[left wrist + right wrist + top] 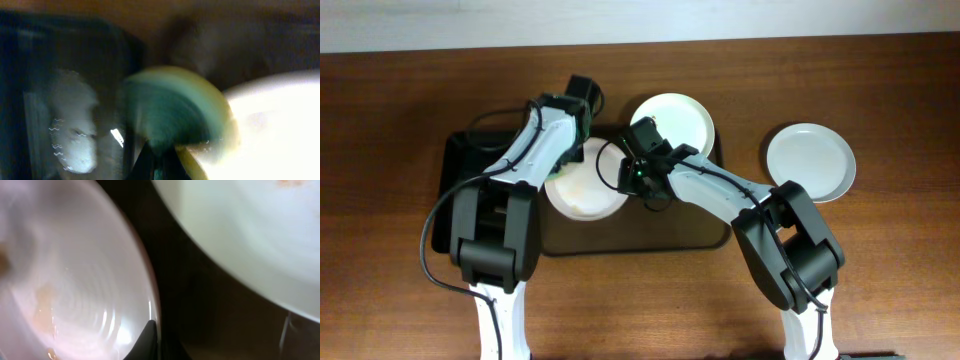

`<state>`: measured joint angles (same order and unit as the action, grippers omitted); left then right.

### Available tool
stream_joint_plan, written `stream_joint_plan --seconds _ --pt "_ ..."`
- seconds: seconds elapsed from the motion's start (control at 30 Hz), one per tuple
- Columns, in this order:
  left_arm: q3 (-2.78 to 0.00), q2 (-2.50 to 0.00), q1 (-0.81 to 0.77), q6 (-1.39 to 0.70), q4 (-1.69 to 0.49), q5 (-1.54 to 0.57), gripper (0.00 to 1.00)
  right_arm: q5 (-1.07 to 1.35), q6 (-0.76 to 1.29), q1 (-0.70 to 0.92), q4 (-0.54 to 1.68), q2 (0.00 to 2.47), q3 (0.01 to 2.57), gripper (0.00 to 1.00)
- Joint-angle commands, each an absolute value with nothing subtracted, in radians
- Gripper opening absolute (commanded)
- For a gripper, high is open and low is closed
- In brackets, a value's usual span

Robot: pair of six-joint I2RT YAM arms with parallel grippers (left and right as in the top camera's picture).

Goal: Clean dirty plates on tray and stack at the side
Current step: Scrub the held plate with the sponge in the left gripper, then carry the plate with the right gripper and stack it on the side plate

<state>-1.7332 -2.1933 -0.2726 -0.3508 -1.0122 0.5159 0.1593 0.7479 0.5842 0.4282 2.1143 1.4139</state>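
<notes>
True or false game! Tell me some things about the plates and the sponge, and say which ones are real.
1. Three white plates are in view. True.
2. Every plate sits on the tray. False: the right plate lies on the table, off the tray.
3. The sponge is red. False: it is green and yellow.
4. Some plates are dirty. True: the smeared plate in the right wrist view shows orange-brown marks.

Top-down overhead; wrist cameras close above plates (588,198) on tray (650,232)
</notes>
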Motion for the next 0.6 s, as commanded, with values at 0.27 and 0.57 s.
stream_joint_plan --seconds 0.27,0.57 --pt "-2.016 -2.195 -0.252 -0.366 -1.253 0.179 0.01 0.284 0.684 0.538 0.472 2.122 1.411 0.04" --pt "-2.016 -2.195 -0.145 -0.366 -1.169 -0.206 0.01 -0.365 0.493 0.579 0.967 1.701 1.538 0.04"
